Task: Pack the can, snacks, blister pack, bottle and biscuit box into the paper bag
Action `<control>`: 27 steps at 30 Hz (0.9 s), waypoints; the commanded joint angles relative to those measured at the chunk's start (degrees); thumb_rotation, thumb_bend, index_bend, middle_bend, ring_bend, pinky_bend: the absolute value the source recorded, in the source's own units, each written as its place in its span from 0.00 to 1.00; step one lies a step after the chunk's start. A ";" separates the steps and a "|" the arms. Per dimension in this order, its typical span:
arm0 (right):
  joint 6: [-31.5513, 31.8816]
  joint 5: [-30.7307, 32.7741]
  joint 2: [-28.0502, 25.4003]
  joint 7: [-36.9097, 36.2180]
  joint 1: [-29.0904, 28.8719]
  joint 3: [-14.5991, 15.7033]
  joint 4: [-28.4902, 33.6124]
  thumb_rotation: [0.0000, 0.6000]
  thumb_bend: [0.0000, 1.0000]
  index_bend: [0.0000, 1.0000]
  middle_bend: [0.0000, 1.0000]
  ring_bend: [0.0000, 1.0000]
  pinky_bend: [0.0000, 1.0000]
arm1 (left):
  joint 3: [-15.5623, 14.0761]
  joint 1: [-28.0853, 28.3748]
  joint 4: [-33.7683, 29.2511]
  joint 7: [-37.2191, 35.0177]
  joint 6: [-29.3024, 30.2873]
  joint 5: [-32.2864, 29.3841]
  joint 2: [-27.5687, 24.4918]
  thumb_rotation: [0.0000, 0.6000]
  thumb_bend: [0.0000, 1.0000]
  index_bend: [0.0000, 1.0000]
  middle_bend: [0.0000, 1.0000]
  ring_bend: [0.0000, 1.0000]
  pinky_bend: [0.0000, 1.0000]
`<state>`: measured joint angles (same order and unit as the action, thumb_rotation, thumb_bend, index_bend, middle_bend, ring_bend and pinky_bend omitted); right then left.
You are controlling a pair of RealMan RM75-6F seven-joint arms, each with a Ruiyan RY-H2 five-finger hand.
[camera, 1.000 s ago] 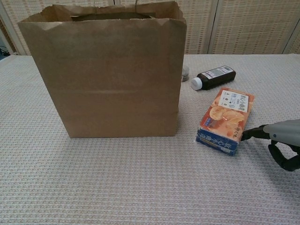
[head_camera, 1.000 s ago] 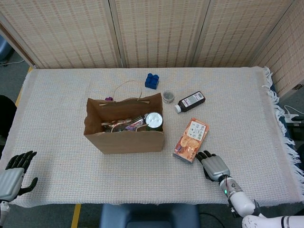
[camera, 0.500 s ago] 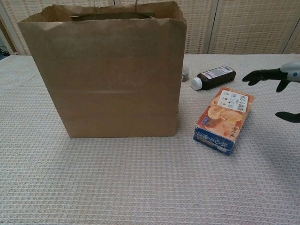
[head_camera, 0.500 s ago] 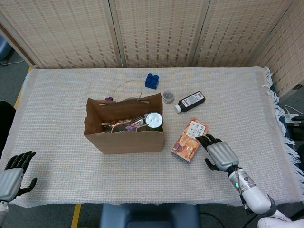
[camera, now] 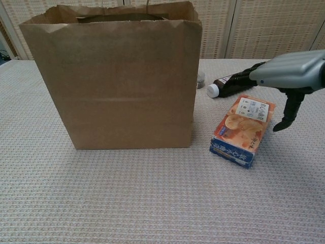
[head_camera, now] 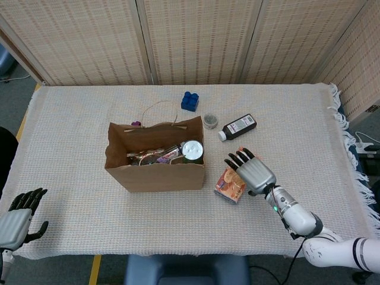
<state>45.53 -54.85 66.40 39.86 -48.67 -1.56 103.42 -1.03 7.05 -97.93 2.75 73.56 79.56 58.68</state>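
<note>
Right hand (head_camera: 254, 173) has moved up and left from the near table edge; now hovers over the biscuit box (camera: 242, 130), fingers spread, holding nothing, thumb hanging down off the box's right side in the chest view. Left hand (head_camera: 16, 218) at the near-left corner, fingers apart, empty. Box lies flat just right of the paper bag (head_camera: 155, 159), a narrow gap between them; orange printed face up, blue end toward the robot. Bottle (head_camera: 238, 127) lies on its side beyond the box, white cap pointing left. Bag stands upright, mouth open, can (head_camera: 192, 149) and snacks (head_camera: 154, 156) inside. Wide bare cloth right of the box, out to the fringed table edge (head_camera: 341, 116).
</note>
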 commanded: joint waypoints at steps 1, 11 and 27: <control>-2.32 1.66 2.31 1.48 -2.05 0.81 -1.92 1.00 0.00 0.00 0.00 0.00 0.01 | 0.06 0.03 0.12 -0.39 -0.18 -0.24 -0.16 1.00 0.41 0.04 0.00 0.00 0.02; -4.19 4.09 4.80 1.39 -5.00 3.00 -4.32 1.00 0.00 0.00 0.00 0.00 0.00 | -0.06 -0.17 0.21 -1.18 -0.26 -0.50 -0.67 1.00 0.41 0.04 0.00 0.00 0.02; -3.49 7.87 8.73 2.64 -7.60 6.46 -9.69 1.00 0.00 0.00 0.00 0.00 0.00 | -0.09 -0.10 -0.17 -0.66 -0.46 -0.74 -0.62 1.00 0.41 0.04 0.00 0.00 0.02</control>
<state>41.68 -47.29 74.50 42.35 -56.08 4.72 94.36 -1.12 6.94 -98.11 2.10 73.10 78.81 58.05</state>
